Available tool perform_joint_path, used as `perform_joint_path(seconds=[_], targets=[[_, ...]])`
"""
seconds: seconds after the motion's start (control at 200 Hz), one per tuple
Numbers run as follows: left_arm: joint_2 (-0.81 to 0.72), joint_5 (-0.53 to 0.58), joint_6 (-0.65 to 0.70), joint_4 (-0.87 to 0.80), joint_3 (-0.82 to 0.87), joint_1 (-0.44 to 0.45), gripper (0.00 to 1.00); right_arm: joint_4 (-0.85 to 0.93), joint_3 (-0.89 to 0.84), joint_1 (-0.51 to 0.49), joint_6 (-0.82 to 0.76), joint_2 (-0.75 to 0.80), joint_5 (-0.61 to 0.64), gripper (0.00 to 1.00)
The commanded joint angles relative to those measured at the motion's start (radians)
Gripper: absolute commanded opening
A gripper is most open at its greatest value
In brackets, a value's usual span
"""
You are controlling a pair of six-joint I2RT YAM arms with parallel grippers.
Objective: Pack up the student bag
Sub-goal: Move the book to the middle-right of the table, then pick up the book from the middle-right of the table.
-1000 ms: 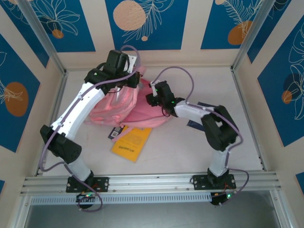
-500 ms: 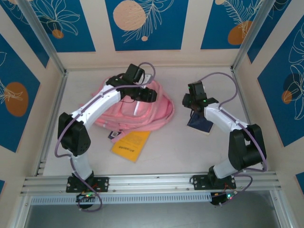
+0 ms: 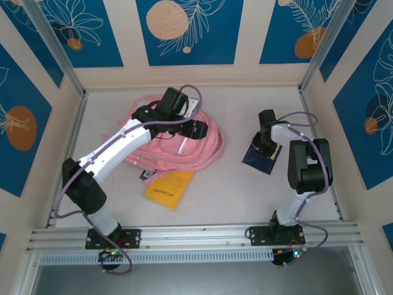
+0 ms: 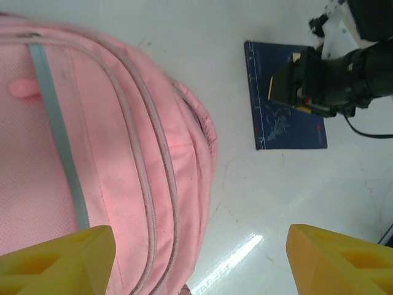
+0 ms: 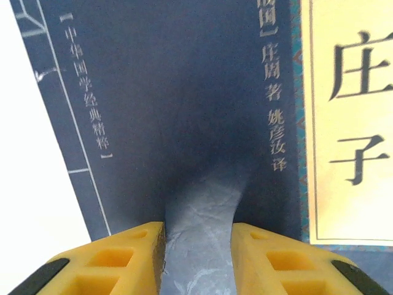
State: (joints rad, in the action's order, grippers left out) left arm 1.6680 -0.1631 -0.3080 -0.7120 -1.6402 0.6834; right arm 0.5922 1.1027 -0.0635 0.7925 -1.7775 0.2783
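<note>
The student bag (image 3: pixel 207 149) lies flat on the table (image 3: pixel 245 196), left of centre and towards the back wall, with its straps bunched along the near edge. In the left wrist view the student bag (image 4: pixel 110 153) shows pink panels, piped seams and a grey strip. Its seams look closed, though I cannot tell whether anything is inside.

A yellow book (image 3: pixel 171 187) lies on the table just in front of the bag, one corner at its edge. A dark blue book (image 3: pixel 256 160) lies well apart from the bag, to the right.

The left arm reaches forward and arcs over the bag. The left gripper (image 3: pixel 199 129) hangs above the bag's right end, and the left gripper (image 4: pixel 199 249) has its jaws wide apart with nothing between them.

The right arm is folded back on itself, wrist pointing down. The right gripper (image 3: pixel 265 144) is over the dark blue book (image 5: pixel 184 110). The right gripper (image 5: pixel 198 246) has its jaws partly apart, with the cover showing in the gap. Whether the tips touch the cover is unclear.
</note>
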Motion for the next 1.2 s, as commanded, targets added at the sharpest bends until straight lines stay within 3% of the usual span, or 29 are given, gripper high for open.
perform_joint_path(seconds=[0.0, 0.165, 0.63, 0.71, 0.875, 1.0, 1.195], targets=[[-0.01, 0.022, 0.009, 0.02, 0.015, 0.002, 0.73, 0.126, 0.002, -0.02, 0.034, -0.03, -0.076, 0.34], [-0.004, 0.021, -0.015, 0.02, 0.014, 0.002, 0.73, 0.179, -0.074, -0.039, 0.063, -0.018, -0.127, 0.31], [0.011, 0.012, -0.028, 0.03, 0.02, 0.007, 0.73, 0.149, -0.301, -0.235, 0.132, 0.29, -0.254, 0.3], [0.018, -0.006, -0.03, 0.032, 0.022, 0.009, 0.72, 0.21, -0.29, -0.249, 0.131, 0.367, -0.214, 0.33], [0.061, -0.098, -0.049, 0.046, 0.014, 0.054, 0.66, 0.257, -0.297, -0.138, 0.075, 0.567, -0.099, 0.51], [0.127, -0.112, -0.055, 0.034, -0.014, 0.136, 0.65, 0.21, -0.324, -0.019, 0.035, 0.637, -0.111, 1.0], [0.237, -0.161, -0.158, 0.097, -0.022, 0.235, 0.63, 0.035, -0.397, 0.108, 0.029, 0.604, -0.198, 0.99]])
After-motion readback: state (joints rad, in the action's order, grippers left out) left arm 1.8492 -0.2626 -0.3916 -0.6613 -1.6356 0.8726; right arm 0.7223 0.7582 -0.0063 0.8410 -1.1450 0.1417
